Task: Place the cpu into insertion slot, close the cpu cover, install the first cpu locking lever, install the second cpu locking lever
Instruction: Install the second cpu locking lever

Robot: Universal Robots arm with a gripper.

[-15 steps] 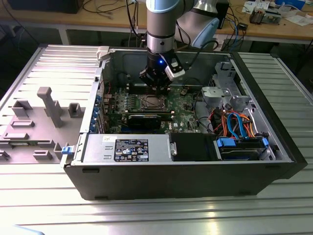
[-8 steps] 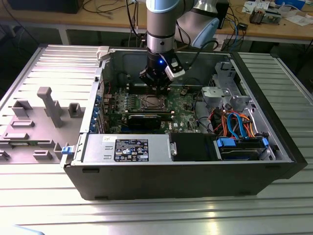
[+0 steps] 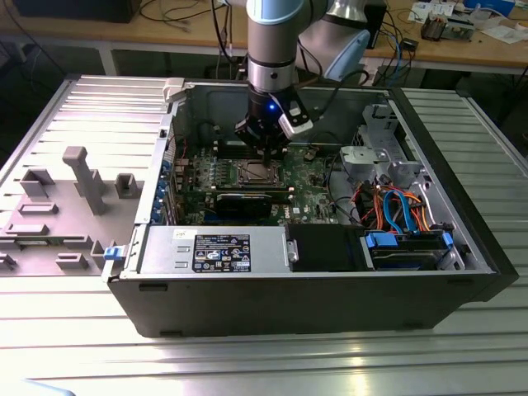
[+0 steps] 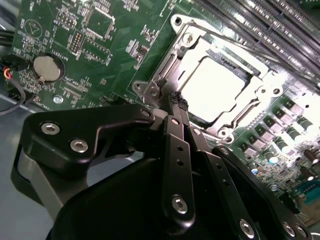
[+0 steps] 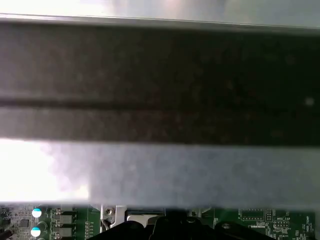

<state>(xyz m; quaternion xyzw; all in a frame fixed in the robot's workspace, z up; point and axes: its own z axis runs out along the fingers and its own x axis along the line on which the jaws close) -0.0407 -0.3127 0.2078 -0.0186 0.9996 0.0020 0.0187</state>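
Observation:
The cpu lies flat in the insertion slot on the green motherboard, its silvery top glaring bright. The cpu cover is down over it, and the chip shows through the cover's window. My gripper is shut with nothing visible between its fingers. Its tips are at the socket's edge, beside a thin metal lever bar that runs along that side. In the exterior view the gripper reaches straight down into the open computer case onto the socket. The first wrist view shows a strip of the socket.
Long black memory slots run beside the socket, and a coin battery sits on the board. The case also holds a power supply, a drive cage and orange and blue cables. A grey fixture stands on the exterior view's left.

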